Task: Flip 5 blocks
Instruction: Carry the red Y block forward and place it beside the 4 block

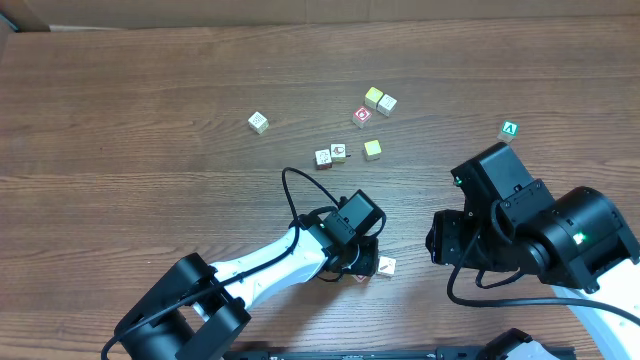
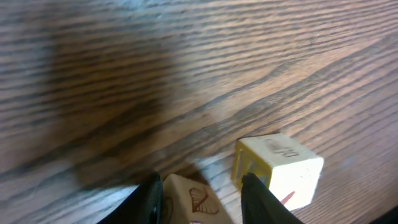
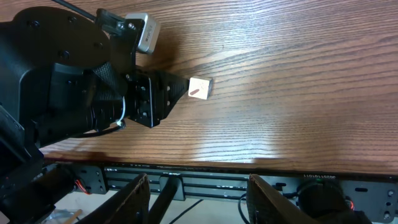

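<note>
Block (image 2: 191,206), half cut off below, sits between parted fingers of left hand (image 2: 200,188); right hand (image 3: 198,188) stands open.

A brown wood-grain table (image 1: 150,100) is seen. A plain yellow wooden cube (image 1: 372,149) is placed at 2 o'clock of its middle, with a second yellow cube (image 1: 373,96) at 12 o'clock of it. A small green cube printed with a white "A" (image 1: 510,130) is set at 3 o'clock, well apart.
</note>
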